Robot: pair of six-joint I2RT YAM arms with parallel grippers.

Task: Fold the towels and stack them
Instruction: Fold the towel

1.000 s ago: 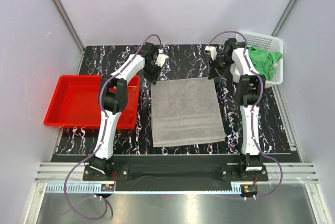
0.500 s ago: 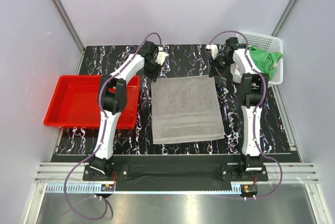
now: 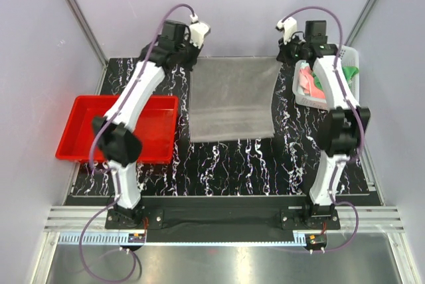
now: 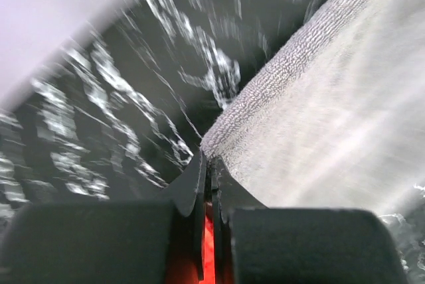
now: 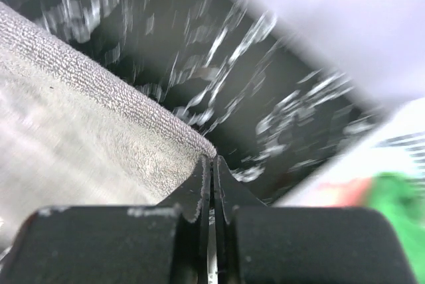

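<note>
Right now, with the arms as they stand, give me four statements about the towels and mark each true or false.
1. The left jaws and the right jaws are each shut on a corner of the grey towel. True.
2. The grey towel lies in the tray. False: the jaws hold it, beside the tray.
3. The basket holds a green towel and a pink towel. True.
4. The tray is on the right. False: it is on the left; the basket is on the right.

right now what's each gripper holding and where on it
Both hold the grey towel: left gripper pinches its far left corner, right gripper its far right corner.
</note>
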